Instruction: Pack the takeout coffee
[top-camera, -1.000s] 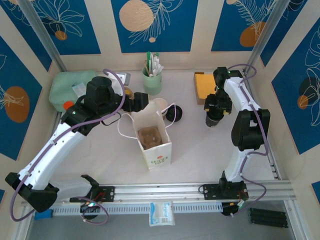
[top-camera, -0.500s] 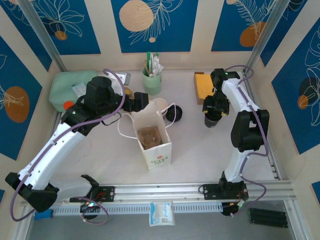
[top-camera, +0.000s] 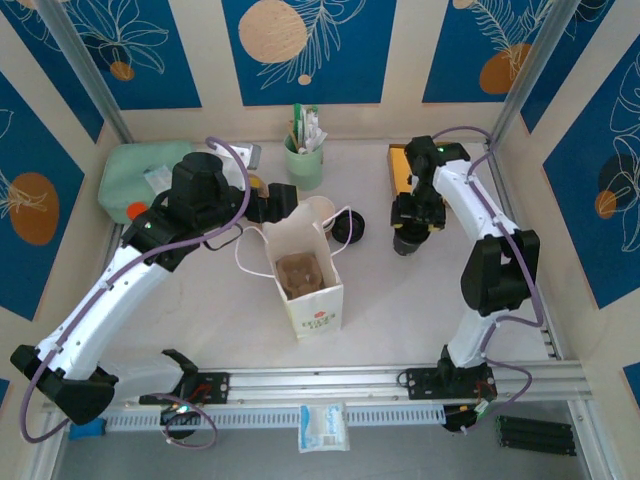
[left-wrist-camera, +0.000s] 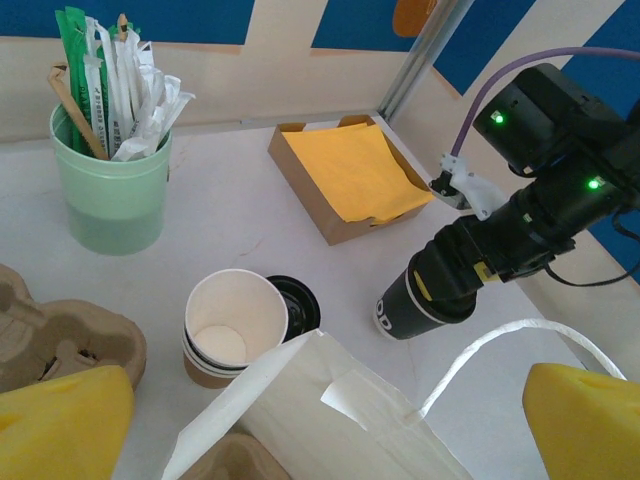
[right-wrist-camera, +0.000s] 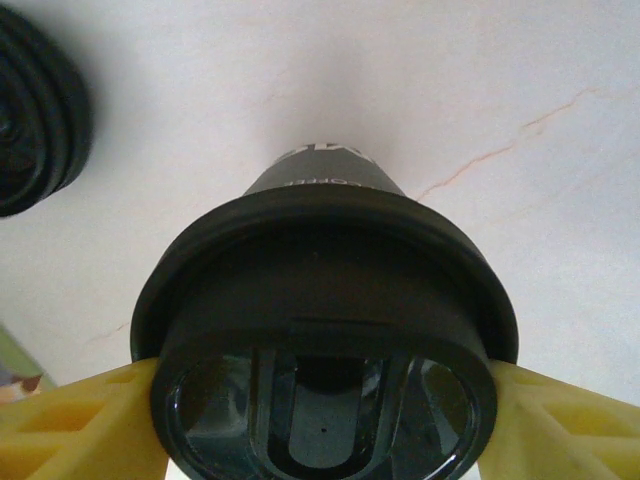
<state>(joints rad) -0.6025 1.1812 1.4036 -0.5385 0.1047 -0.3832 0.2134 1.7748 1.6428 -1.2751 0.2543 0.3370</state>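
right fingers (right-wrist-camera: 70, 420): clamped on the lid of the takeout coffee (left-wrist-camera: 425, 295) | cup upright, low over bench (top-camera: 400, 300), right of paper bag (top-camera: 310, 285) | left fingers (left-wrist-camera: 60, 420): spread wide at bag mouth | progress: coffee gripped, not yet bagged

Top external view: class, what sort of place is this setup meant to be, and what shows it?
Likely a mock café takeout counter in a robot test cell: a green cup of wrapped stirrers, stacked paper cups and a white paper bag holding a pulp cup carrier.
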